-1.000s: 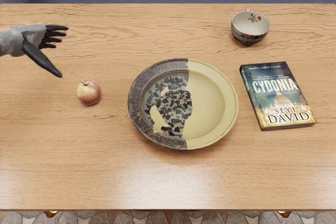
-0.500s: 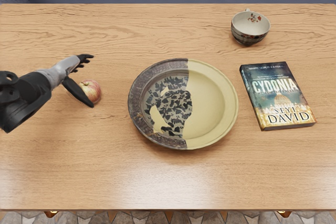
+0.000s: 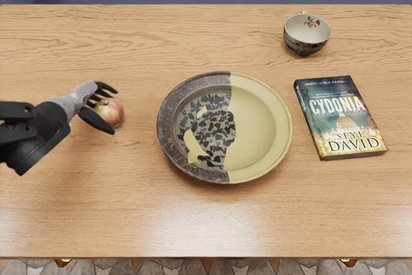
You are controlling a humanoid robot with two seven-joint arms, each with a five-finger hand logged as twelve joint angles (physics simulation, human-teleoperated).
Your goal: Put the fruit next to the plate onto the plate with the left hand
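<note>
A red-yellow apple [image 3: 112,113] rests on the wooden table, left of a large plate [image 3: 257,127] that is half dark patterned, half plain yellow. My left hand [image 3: 98,104] comes in from the left edge and sits right at the apple's left side. Its dark fingers [image 3: 105,88] curve over the apple's top and the thumb [image 3: 96,121] reaches along its front. The fingers are spread and not closed around the fruit. Part of the apple's left side is hidden behind the hand. The right arm is not visible.
A paperback book [image 3: 339,116] lies to the right of the plate. A patterned cup [image 3: 306,32] stands at the back right. The table's front edge runs along the bottom of the view.
My left hand has come down from the back left to the apple, and its fingers now arch over the fruit. The apple, plate, book and cup have stayed put.
</note>
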